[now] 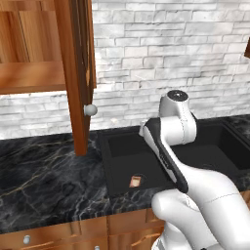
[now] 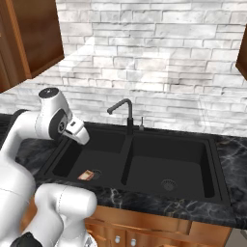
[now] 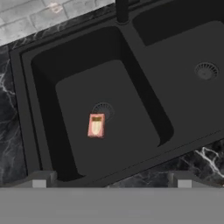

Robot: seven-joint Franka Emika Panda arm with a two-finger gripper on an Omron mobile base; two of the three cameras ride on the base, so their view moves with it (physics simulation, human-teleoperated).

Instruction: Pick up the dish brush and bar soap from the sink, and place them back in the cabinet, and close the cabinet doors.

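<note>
Sink (image 3: pixel 26 109) — soap (image 3: pixel 96 125) beside drain (image 3: pixel 104 109)

The white arm rises from the base, bends at a dark-jointed elbow and folds forward, its wrist turned downward. The hand (image 3: pixel 111 183) hangs high in the air, empty, its 2 dark fingertips (image 3: pixel 40 180) spread wide apart at the bottom of the hand view.

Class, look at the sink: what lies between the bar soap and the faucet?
In the hand view, the round drain sits just beyond the bar soap; past it, bare black basin floor and wall run up to the faucet.
</note>
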